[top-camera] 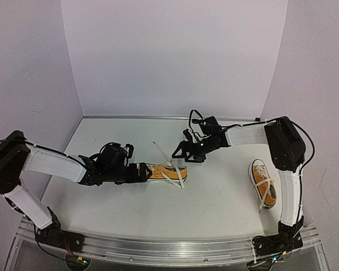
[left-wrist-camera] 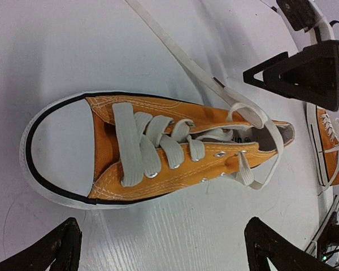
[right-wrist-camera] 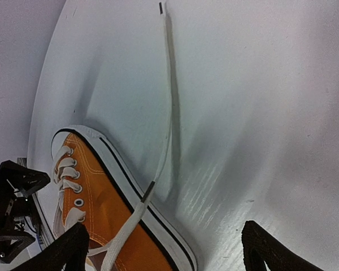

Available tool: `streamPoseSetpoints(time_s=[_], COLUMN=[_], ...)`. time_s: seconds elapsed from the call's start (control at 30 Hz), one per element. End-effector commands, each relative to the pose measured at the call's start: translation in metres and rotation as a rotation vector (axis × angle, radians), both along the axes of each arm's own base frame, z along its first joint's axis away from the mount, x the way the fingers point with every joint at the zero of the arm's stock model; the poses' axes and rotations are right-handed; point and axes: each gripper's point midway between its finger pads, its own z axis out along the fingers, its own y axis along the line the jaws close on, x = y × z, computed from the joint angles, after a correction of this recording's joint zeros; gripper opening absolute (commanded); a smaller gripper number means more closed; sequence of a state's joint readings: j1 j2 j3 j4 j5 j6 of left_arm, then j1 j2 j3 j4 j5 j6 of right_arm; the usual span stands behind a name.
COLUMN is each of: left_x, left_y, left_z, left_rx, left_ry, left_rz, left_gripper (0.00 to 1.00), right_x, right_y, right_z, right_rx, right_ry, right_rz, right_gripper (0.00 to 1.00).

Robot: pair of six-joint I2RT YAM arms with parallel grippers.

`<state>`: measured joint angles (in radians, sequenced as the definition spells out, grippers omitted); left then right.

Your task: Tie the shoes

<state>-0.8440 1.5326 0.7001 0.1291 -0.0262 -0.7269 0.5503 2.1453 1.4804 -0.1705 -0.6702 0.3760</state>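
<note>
One of the orange shoes (top-camera: 168, 171) lies mid-table with its white toe cap toward my left gripper (top-camera: 142, 172). That gripper is open just above the toe, with the shoe (left-wrist-camera: 175, 152) beyond its fingertips (left-wrist-camera: 277, 248) and nothing between them. The white laces (left-wrist-camera: 183, 59) are loose. One strand stretches away over the table (right-wrist-camera: 168, 90) and another drapes over the heel. My right gripper (top-camera: 179, 152) hovers open beside the heel, and the shoe (right-wrist-camera: 101, 209) sits at the lower left of its view. The other of the shoes (top-camera: 263, 182) lies at the right with slack laces.
White walls close in the table (top-camera: 214, 203) on the left, back and right. The right arm's upright link (top-camera: 291, 186) stands close beside the second shoe. In the left wrist view the black right gripper (left-wrist-camera: 305, 70) hangs beyond the heel.
</note>
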Motion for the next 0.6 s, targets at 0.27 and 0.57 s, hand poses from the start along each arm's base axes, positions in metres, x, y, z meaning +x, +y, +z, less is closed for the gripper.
streamPoseSetpoints(time_s=[0.27,0.57], left_x=[0.046,0.035], left_y=[-0.039,-0.087], left_z=[0.009,-0.01], left_rx=[-0.099,-0.251], left_ry=[-0.048,0.031], left_rz=[-0.095,-0.301], left_gripper=[1.0,0.99], right_x=[-0.089,-0.151], right_y=[0.027,0.031], right_z=[0.018,0.026], right_rx=[0.133,0.174], right_ry=[0.033,0.065], right_rz=[0.08,0.038], right_gripper=[0.85,0.85])
